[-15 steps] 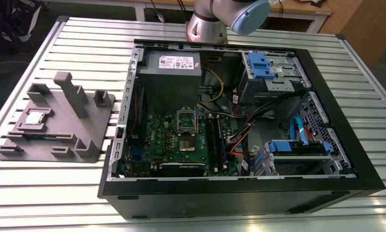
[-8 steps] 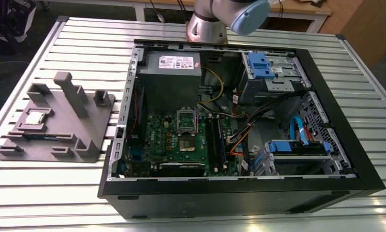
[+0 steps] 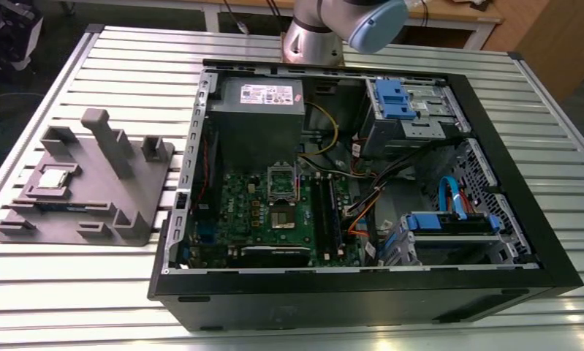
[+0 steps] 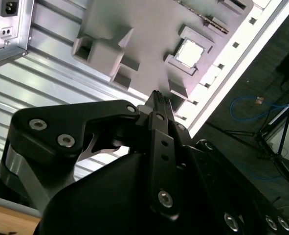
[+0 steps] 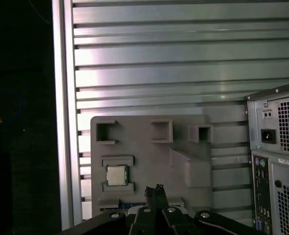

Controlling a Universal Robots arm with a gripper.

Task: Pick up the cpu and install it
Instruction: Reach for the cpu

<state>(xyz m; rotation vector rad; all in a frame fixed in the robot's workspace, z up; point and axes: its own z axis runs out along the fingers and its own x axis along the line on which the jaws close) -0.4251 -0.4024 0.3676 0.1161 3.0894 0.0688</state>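
The tool has its two fingers pressed together, and nothing is between them. It hangs over the grey holder, well away from the cpu. The cpu lies flat in a small square pocket of the holder, shiny side up. In the exterior view the holder sits on the ridged metal tabletop at the exterior view's left, just beside the big open computer case. A green board shows inside the case.
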